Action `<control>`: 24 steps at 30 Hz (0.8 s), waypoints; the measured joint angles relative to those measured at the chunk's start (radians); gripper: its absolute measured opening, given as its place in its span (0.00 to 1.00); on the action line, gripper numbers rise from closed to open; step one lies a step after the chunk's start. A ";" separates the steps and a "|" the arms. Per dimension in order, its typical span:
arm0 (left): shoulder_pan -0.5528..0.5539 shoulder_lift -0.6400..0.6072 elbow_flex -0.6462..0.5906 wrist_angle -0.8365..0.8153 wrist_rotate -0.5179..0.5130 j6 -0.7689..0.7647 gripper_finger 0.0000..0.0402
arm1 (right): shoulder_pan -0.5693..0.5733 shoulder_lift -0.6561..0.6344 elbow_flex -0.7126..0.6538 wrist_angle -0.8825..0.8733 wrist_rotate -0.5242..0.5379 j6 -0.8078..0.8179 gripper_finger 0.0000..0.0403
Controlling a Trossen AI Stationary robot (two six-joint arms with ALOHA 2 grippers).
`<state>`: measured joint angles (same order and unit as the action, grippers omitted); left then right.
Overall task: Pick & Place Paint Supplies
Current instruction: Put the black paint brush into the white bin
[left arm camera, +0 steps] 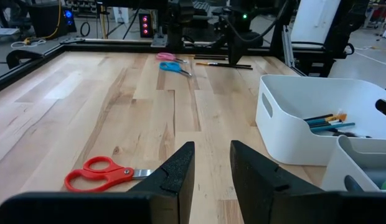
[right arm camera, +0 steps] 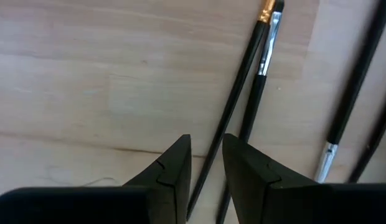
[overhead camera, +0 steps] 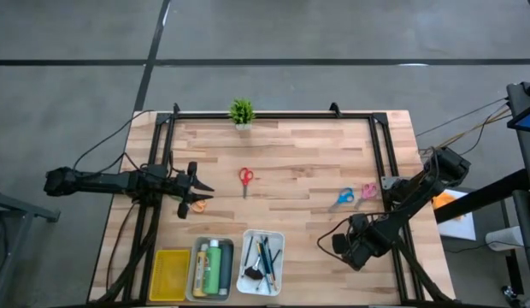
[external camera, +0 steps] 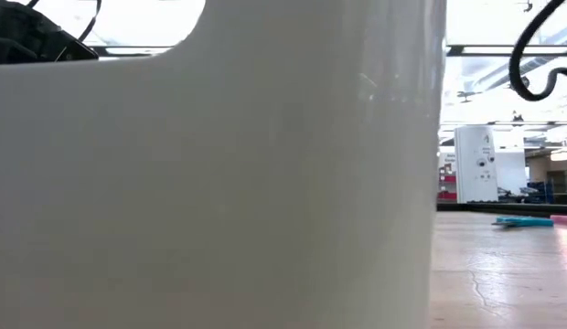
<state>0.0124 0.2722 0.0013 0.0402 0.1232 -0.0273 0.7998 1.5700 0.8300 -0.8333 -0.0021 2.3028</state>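
My right claw [right arm camera: 205, 168] hovered slightly parted, empty, over thin dark stiff brushes [right arm camera: 258, 68], best pinched mid-shaft.

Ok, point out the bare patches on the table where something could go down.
Free: the wood between the potted plant and the red scissors, and the stretch from those to the blue scissors. Crowded: the front edge, with the yellow tray, grey tray and white tray.

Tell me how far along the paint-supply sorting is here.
Partly done. Paint bottles sit in the grey tray and brushes in the white tray. Nothing is gripped: the right gripper hovers over loose brushes, the left gripper by orange scissors. Red scissors, blue scissors and pink scissors remain out.
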 joint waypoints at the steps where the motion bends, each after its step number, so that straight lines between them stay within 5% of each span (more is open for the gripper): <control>1: 0.000 0.000 0.000 0.000 0.000 0.000 0.26 | 0.001 0.000 -0.010 0.012 0.000 0.000 0.22; 16: 0.000 0.000 0.000 0.000 0.000 0.000 0.26 | 0.000 -0.004 -0.068 0.089 -0.016 -0.007 0.21; 24: 0.000 0.000 0.000 0.000 0.000 0.000 0.26 | 0.000 -0.002 -0.069 0.082 -0.023 -0.029 0.04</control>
<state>0.0124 0.2722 0.0013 0.0402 0.1234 -0.0273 0.7998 1.5681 0.7609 -0.7513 -0.0246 2.2742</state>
